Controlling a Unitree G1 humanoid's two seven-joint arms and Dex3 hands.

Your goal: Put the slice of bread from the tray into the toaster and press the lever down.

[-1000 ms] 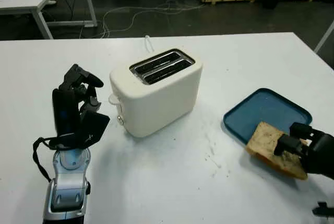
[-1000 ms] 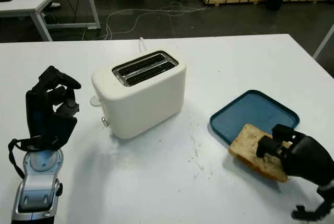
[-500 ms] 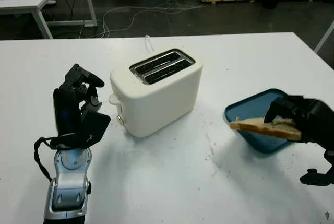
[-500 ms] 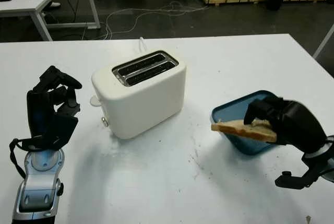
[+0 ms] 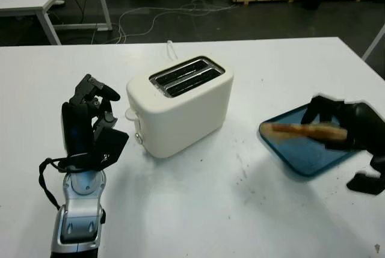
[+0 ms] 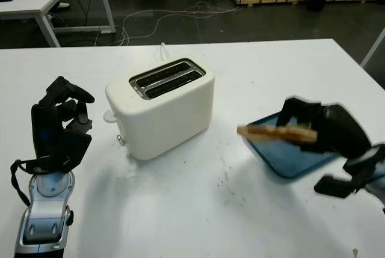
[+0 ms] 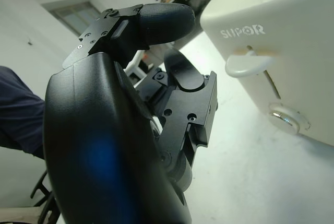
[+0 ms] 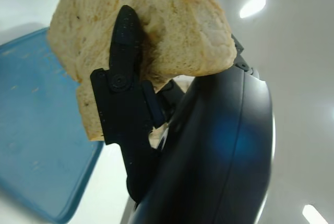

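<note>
White table (image 5: 198, 210): bears toaster, tray and crumbs.

Toaster (image 5: 180, 104): cream, two-slot, mid-table, both slots empty. Lever (image 7: 248, 63) on its left end face, raised, with a round knob (image 7: 284, 118) below it. Cord (image 5: 171, 49) running off the far side.

Tray (image 5: 307, 156): blue, right of the toaster and well apart from it, flat on the table.

Slice of bread (image 5: 304, 130): held steeply tilted in the air above the tray, off its surface, free end pointing left toward the toaster. Seen at the right wrist (image 8: 151, 36), one black finger (image 8: 122, 67) pressed across its face, the crust edge against the palm shell.

Right hand (image 5: 346, 125): at the right edge of the table above the tray, fingers clamped on the slice of bread, which projects leftward from the grip.

Left hand (image 5: 90, 122): raised upright at the near left, just beside the toaster's lever end but apart from it, fingers curled, holding nothing.
</note>
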